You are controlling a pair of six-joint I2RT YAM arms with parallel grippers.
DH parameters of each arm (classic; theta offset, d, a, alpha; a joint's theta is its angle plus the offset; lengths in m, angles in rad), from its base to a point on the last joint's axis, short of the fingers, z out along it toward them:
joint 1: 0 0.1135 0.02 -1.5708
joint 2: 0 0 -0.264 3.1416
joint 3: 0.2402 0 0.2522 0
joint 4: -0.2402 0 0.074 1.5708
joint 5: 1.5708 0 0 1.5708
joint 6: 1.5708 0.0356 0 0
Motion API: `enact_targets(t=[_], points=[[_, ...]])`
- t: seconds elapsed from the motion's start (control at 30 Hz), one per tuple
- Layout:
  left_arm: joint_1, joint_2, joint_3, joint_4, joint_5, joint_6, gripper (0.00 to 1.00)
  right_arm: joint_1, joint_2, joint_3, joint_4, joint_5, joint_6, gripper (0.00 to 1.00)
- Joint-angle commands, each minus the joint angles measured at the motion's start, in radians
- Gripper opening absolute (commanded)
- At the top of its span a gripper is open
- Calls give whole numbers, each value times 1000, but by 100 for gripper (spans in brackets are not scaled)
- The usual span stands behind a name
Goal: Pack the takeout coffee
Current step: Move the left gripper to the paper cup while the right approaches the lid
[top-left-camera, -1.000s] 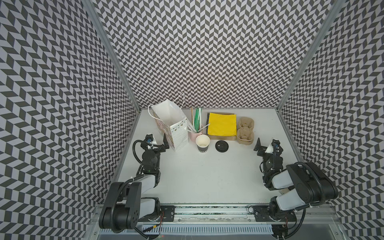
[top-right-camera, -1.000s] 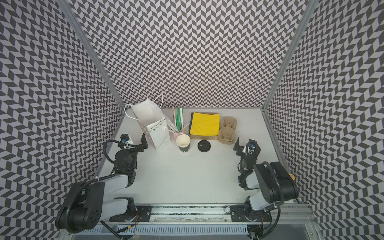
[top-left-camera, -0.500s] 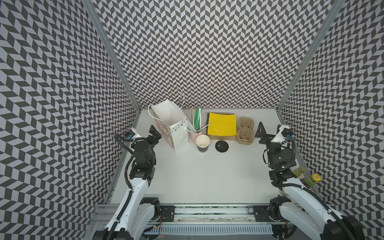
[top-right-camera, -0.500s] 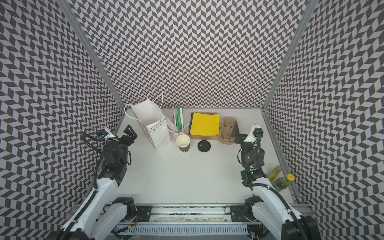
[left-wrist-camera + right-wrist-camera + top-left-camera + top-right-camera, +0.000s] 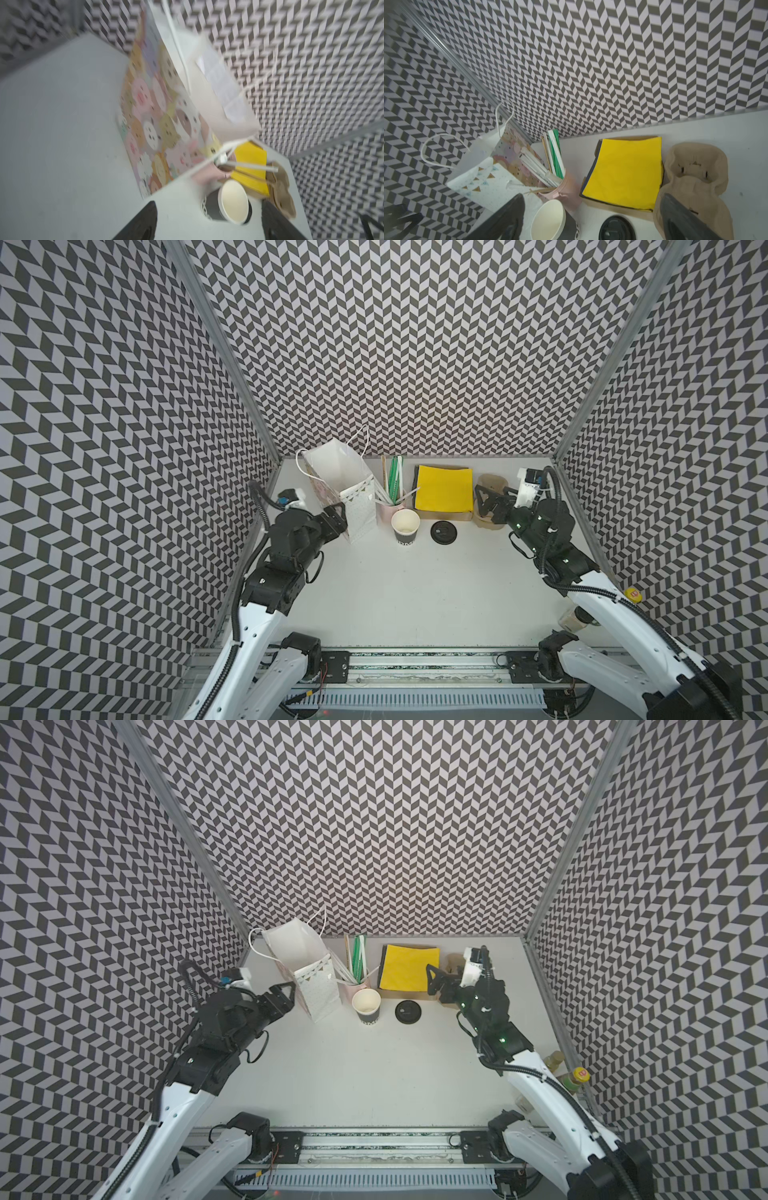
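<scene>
Takeout coffee cup (image 5: 405, 526) upright, lidless, toward the table's back. Leftmost, left gripper (image 5: 291, 996): jaws apart, empty, near paper bag (image 5: 357, 506). Right of cup, black lid (image 5: 443, 531) lying flat; then right gripper (image 5: 481, 502), jaws wide, empty, by cup carrier (image 5: 492, 481).

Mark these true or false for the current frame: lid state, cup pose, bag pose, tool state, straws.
1. The round black plastic lid is fitted on the black paper cup. False: the lid lies flat on the table beside the cup, whose mouth is open.
2. The black paper cup stands upright. True.
3. The white paper gift bag lies flat on its side. False: it stands upright with its mouth open.
4. The left tool and the right tool are both open and hold nothing. True.
5. The small pink cup holds straws. True.
</scene>
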Motion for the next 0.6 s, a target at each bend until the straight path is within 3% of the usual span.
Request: enact_targets(t=[0.0,0.13,0.57], points=[[-160,43,38,-126,-94,-71,80,56,30,37,-166,51,-47,99],[-253,172,91,-130,-136,-84,80,134,65,72,-238,169,-89,99],[-259,565,265,-122,-33,-54,79,186,18,52,-257,210,-98,99]])
